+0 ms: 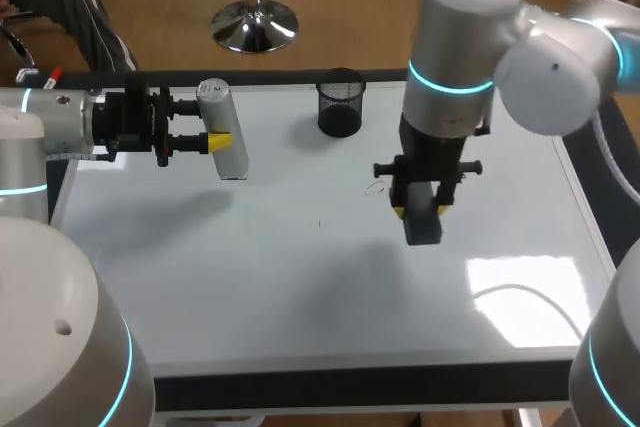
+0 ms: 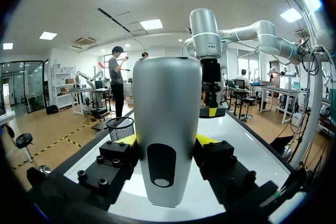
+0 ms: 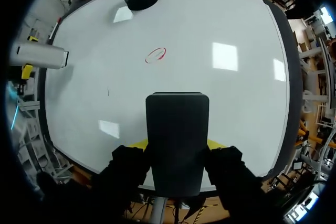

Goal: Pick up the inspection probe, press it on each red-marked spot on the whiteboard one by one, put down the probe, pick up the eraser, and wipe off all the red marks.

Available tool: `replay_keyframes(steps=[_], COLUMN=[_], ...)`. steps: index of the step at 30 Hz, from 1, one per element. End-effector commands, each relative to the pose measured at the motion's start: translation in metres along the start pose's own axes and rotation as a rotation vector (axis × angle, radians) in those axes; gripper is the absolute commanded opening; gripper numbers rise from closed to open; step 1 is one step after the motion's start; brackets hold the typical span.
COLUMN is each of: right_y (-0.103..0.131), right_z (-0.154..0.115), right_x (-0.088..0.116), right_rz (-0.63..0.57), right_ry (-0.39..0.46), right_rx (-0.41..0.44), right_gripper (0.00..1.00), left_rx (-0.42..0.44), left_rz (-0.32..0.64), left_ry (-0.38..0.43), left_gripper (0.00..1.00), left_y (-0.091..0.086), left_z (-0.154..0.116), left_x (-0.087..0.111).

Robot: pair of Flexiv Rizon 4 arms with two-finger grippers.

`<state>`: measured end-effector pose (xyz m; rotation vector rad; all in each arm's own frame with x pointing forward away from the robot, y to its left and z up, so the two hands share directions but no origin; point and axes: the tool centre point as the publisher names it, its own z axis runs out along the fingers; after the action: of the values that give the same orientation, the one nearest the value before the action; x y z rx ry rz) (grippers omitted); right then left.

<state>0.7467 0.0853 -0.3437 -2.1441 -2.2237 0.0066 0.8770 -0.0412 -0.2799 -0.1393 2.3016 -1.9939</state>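
Note:
The inspection probe [image 1: 224,137], a grey-white cylinder, stands upright above the whiteboard's [image 1: 300,277] far left part, with my left gripper [image 1: 215,125] shut on it from both sides. In the left wrist view the probe [image 2: 167,129] fills the gap between the yellow-tipped fingers [image 2: 128,140]. My right gripper [image 1: 420,209] hangs over the board's middle right, shut on the dark eraser [image 1: 423,228], which points down. A red loop mark [image 1: 377,190] lies just left of the eraser. In the right wrist view the eraser [image 3: 177,140] sits between the fingers and the red mark [image 3: 156,55] lies ahead of it.
A black mesh cup [image 1: 340,102] stands at the board's far edge, between the two arms. A tiny dark speck [image 1: 320,223] sits near the board's middle. The board's dark frame [image 1: 350,385] runs along the near edge.

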Motion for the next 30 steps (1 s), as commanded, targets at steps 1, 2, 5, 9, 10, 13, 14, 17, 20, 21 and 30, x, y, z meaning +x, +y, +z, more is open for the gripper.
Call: replay_keyframes(steps=[1,2,5,9,10,13,14,17,20,21,30], right_y=[0.014,0.015,0.021,0.027,0.028,0.032,0.034,0.038,0.043,0.044,0.059], right_z=[0.002,0.002,0.002,0.004,0.004,0.008,0.009,0.013,0.018,0.019,0.031], right_x=[0.021,0.026,0.039,0.054,0.058,0.067,0.069,0.076,0.082,0.084,0.1], right_rz=[0.003,0.005,0.009,0.01,0.005,0.004,0.004,-0.002,-0.009,-0.015,-0.049], right_ry=[-0.022,-0.03,-0.03,-0.033,-0.029,-0.031,-0.029,-0.03,-0.023,-0.019,-0.006], right_rx=[0.028,0.026,0.027,0.026,0.027,0.032,0.037,0.044,0.051,0.057,0.057], right_gripper=[0.0,0.0,0.0,0.0,0.0,0.0,0.0,0.0,0.0,0.0,0.0], left_rx=[0.002,0.002,0.002,0.002,0.002,0.002,0.002,0.002,0.002,0.002,0.002], left_rz=[0.0,0.0,0.0,0.0,0.0,0.0,0.0,0.0,0.0,0.0,0.0], left_ry=[0.002,0.002,0.002,0.002,0.002,0.002,0.002,0.002,0.002,0.002,0.002], left_gripper=[0.0,0.0,0.0,0.0,0.0,0.0,0.0,0.0,0.0,0.0,0.0], left_y=[0.0,0.0,0.0,0.0,0.0,0.0,0.0,0.0,0.0,0.0,0.0], left_z=[0.0,0.0,0.0,0.0,0.0,0.0,0.0,0.0,0.0,0.0,0.0], left_x=[-0.001,-0.001,-0.001,-0.001,-0.001,-0.001,-0.001,-0.001,-0.001,-0.001,-0.001])
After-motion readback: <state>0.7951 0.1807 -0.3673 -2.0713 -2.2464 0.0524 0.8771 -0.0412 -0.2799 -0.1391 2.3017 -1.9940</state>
